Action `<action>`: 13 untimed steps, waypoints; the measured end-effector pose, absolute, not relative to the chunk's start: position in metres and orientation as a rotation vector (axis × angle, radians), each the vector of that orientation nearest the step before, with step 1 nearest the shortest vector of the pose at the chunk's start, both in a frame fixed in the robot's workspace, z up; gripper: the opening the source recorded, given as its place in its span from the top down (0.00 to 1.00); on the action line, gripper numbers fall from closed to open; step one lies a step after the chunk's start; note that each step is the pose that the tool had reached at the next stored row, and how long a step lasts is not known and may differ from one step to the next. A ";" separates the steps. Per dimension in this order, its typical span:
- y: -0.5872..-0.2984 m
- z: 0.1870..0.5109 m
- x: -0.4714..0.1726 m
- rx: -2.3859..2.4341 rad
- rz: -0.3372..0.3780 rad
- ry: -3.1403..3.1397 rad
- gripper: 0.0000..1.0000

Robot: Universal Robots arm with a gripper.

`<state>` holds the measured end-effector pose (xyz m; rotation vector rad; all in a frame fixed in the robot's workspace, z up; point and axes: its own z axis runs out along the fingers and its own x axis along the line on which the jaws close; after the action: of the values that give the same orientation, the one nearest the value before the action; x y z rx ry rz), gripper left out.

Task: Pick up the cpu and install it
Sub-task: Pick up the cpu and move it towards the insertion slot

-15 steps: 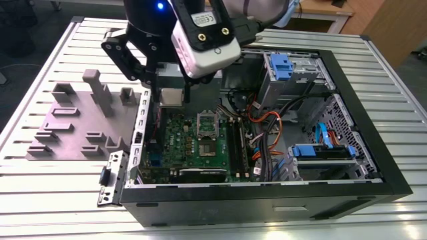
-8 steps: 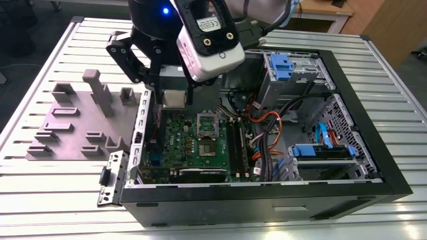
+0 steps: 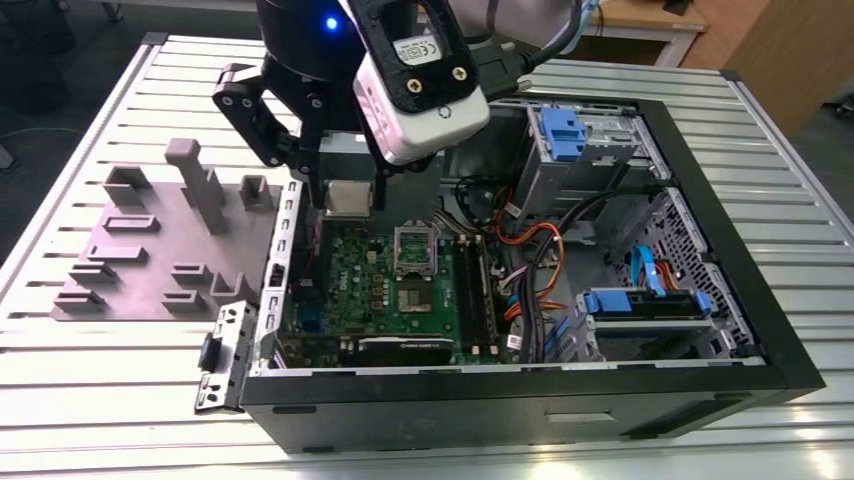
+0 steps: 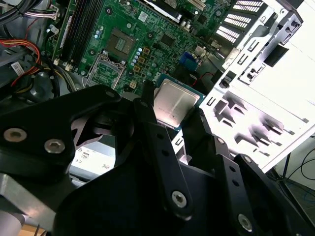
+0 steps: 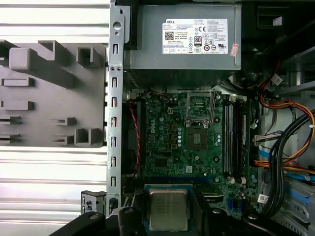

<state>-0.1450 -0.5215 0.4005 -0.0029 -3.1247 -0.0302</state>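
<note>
The gripper is clamped on the cpu by its edges, held over the board short of the socket, and I'd worry a slip or tilt could seat it crooked.

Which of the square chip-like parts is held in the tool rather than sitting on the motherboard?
The silver-topped cpu, gripped by the tool; the socket frame and the dark chip sit on the green motherboard.

Bright, even light; glare whitens the case frame.
</note>
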 end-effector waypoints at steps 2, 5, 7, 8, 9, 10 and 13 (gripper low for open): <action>-0.521 0.400 -0.145 -0.003 -0.030 -3.125 0.53; -0.521 0.400 -0.143 -0.003 -0.031 -3.125 0.53; -0.521 0.398 -0.137 -0.003 -0.030 -3.124 0.53; -0.520 0.396 -0.134 -0.003 -0.030 -3.124 0.53; -0.520 0.394 -0.130 -0.003 -0.030 -3.124 0.53; -0.519 0.393 -0.126 -0.003 -0.030 -3.124 0.53; -0.519 0.387 -0.116 -0.003 -0.030 -3.124 0.53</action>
<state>-0.1155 -0.5193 0.3872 -0.0029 -3.1236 -0.0303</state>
